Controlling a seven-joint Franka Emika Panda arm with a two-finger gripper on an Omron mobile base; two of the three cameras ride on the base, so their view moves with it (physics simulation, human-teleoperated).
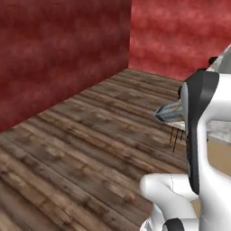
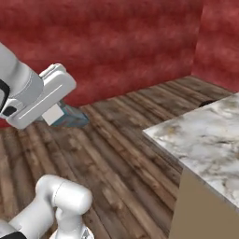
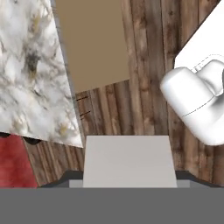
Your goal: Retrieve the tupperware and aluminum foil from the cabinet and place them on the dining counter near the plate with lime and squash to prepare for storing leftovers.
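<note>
My claw [image 3: 128, 178] is clamped on the foil box [image 2: 70, 116], held out over the wood floor [image 1: 81, 149]. The marbled table [image 2: 205, 135] is near, to the right. Pls keep box level, lift above the table edge before swinging in, then set down by plate. Red walls [image 2: 116, 42] all round.

Rendered home kitchen corner, marbled stone dining counter [image 2: 205, 135], wood plank floor [image 1: 90, 149], red walls [image 2: 116, 42]
</note>
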